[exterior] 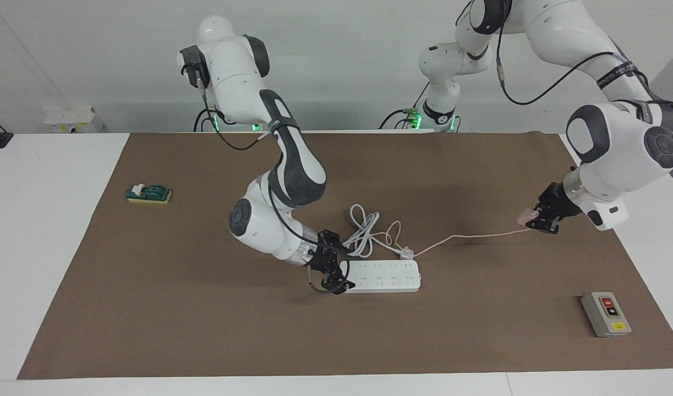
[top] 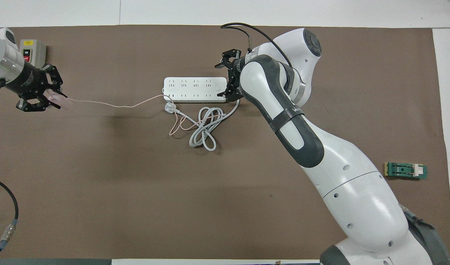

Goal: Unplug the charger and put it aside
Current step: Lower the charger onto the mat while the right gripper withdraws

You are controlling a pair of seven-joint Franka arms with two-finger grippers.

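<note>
The pale-pink charger is pinched in my left gripper, which holds it in the air over the mat toward the left arm's end of the table. It also shows in the overhead view at that gripper. Its thin pink cable trails back to a loop beside the white power strip. The strip's sockets show no plug in them. My right gripper is in the air above the strip's end toward the right arm, fingers spread wide; it also shows in the overhead view.
A thick white cable lies coiled beside the strip, nearer the robots, its white plug loose on the brown mat. A grey switch box stands under the left gripper's end. A green and yellow block lies at the right arm's end.
</note>
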